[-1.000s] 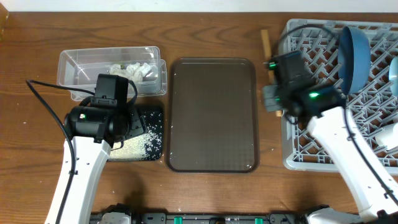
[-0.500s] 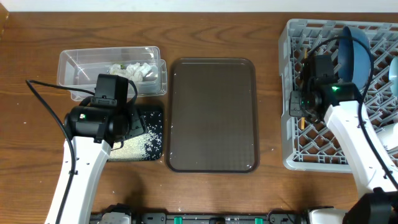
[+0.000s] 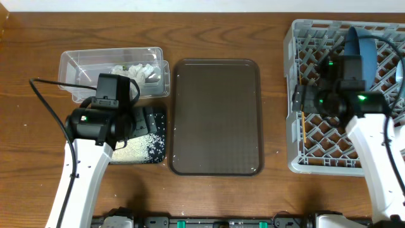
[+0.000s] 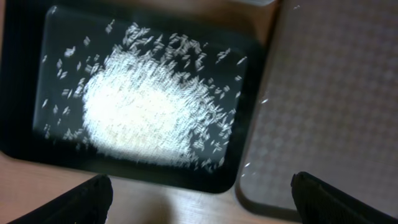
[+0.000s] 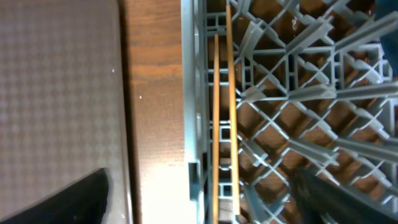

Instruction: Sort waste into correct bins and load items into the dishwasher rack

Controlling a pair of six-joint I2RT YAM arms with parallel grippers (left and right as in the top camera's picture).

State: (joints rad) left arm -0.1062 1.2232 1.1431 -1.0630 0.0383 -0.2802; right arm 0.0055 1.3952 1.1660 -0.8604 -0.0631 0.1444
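Two wooden chopsticks (image 5: 216, 124) lie side by side in the grey dishwasher rack (image 3: 297, 161), just inside its left wall. My right gripper (image 5: 205, 208) hangs open above them, a dark finger on each side, touching neither. A deep-blue dish (image 3: 361, 44) stands on edge further back in the rack. White rice grains (image 4: 143, 112) are heaped in the shallow black tray (image 4: 25, 93). My left gripper (image 4: 199, 205) is open over that tray's near edge and holds nothing. The clear tub (image 3: 76, 66) holds a crumpled white tissue (image 3: 138, 71).
A large dark brown serving tray (image 3: 215, 117) lies between the black tray and the rack. A strip of bare wooden table (image 5: 155, 112) separates it from the rack's left wall. My right arm (image 3: 380, 158) crosses the rack's front right part.
My right gripper carried the chopsticks rightward from the rack's left edge to over the rack, then opened; they now lie in it. My left gripper opened wider and hardly moved.
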